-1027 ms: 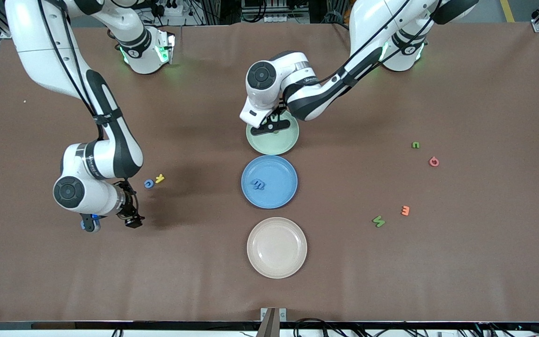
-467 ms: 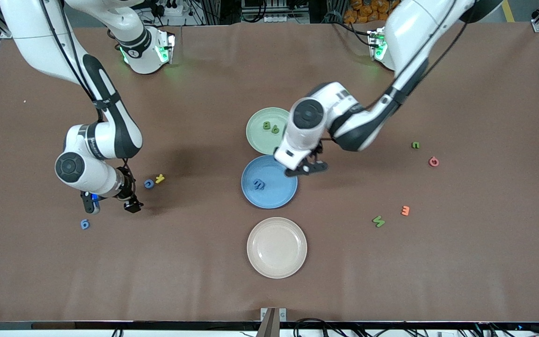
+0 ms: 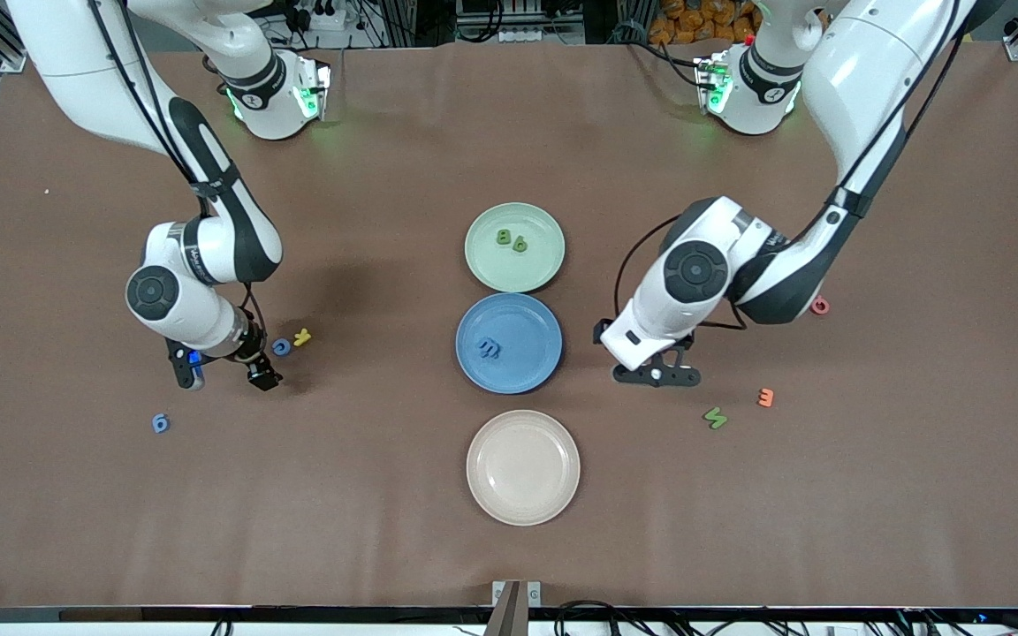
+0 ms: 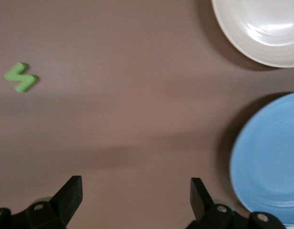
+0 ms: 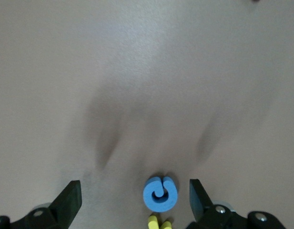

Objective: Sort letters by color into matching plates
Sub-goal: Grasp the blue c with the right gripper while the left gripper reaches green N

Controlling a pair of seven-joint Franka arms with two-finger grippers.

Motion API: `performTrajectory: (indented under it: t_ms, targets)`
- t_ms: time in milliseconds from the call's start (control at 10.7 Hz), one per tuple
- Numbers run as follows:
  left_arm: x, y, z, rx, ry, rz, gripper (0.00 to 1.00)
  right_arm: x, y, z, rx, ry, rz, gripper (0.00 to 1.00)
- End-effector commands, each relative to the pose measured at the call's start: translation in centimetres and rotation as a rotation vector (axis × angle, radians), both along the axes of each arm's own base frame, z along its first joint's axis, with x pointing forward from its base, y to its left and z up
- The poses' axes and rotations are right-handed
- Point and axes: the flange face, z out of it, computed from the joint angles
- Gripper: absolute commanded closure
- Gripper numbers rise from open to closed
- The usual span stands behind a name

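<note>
My left gripper (image 3: 656,372) hangs spread and empty over bare table between the blue plate (image 3: 509,343) and a green letter (image 3: 715,418). My right gripper (image 3: 224,375) also stands wide with nothing in it, just beside a blue letter (image 3: 281,347). I can read no writing.

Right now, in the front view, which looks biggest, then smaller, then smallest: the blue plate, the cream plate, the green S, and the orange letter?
1. Cream plate and blue plate: they look about alike, and the cream one sits nearer the camera, so no ranking.
2. Green S.
3. Orange letter, only slightly smaller than the S.
</note>
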Motion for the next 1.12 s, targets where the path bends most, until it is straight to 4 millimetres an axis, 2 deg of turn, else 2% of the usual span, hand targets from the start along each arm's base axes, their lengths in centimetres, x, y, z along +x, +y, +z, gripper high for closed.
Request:
performTrajectory:
  t_ms: [0, 187, 280, 467, 560, 747, 934, 1027]
  targets:
    - [2.2, 3.3, 0.4, 0.009, -0.085, -0.183, 0.0, -2.0, -0.2, -0.1, 0.008, -0.014, 0.014, 0.0]
    - [4.0, 6.7, -0.2, -0.006, -0.1, -0.313, 0.0, -2.7, 0.1, -0.8, 0.01, -0.022, 0.033, 0.0]
    - [4.9, 8.4, -0.8, -0.02, -0.114, -0.376, 0.0, -2.7, 0.1, -0.8, 0.01, -0.022, 0.04, 0.11]
    - [6.2, 11.5, -1.9, -0.031, -0.126, -0.485, 0.0, -2.9, 0.6, -0.8, 0.014, -0.021, 0.088, 0.5]
    - [6.6, 12.6, -2.9, -0.029, -0.117, -0.538, 0.0, -2.9, 0.6, -0.9, 0.015, -0.019, 0.105, 0.62]
    - [6.7, 12.9, -3.8, -0.028, -0.124, -0.622, 0.0, -2.9, 0.6, -0.9, 0.015, -0.019, 0.11, 0.78]
    - [7.7, 14.8, -5.3, -0.001, -0.165, -0.754, 0.0, -3.5, 0.5, -1.4, 0.014, -0.008, 0.163, 0.95]
    - [7.8, 15.5, -6.5, 0.004, -0.165, -0.835, 0.0, -3.6, 0.5, -1.4, 0.014, -0.011, 0.181, 0.99]
